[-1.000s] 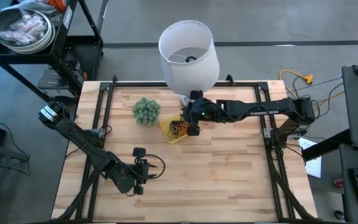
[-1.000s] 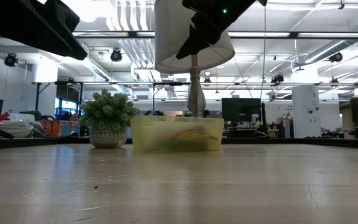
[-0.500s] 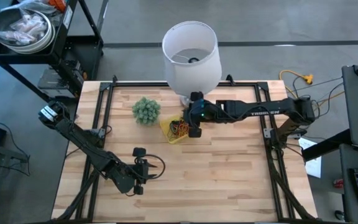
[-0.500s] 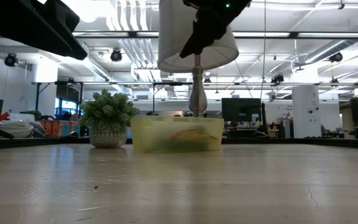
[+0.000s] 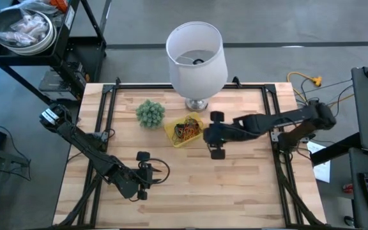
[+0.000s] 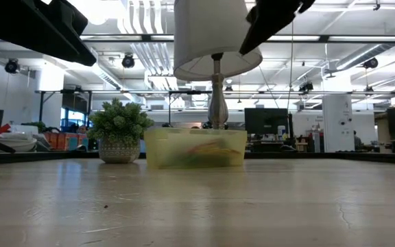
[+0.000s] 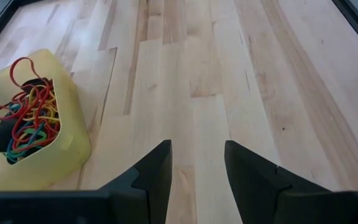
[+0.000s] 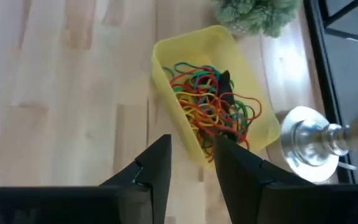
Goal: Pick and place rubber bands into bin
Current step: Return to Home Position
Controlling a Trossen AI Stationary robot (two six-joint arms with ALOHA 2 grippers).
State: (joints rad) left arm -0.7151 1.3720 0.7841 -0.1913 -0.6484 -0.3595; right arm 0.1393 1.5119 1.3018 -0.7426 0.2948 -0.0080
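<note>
Lying cornerwise to the edges of the tabletop [image 5: 248, 185], the yellow bin [image 5: 177, 144] is seen between the ball plant [image 5: 150, 113] and the right gripper [image 5: 209, 135], with the rubber bands [image 5: 186, 131] heaped inside in a tangle, no common direction. That gripper, over the bin a second ago, has been drawn back beside it, jaws narrowly parted, empty. Bare wood lies in front; the left gripper [image 5: 144, 175] waits there, jaws parted, empty

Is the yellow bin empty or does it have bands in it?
Not empty: a tangle of red, green and yellow rubber bands lies inside the bin.
</note>
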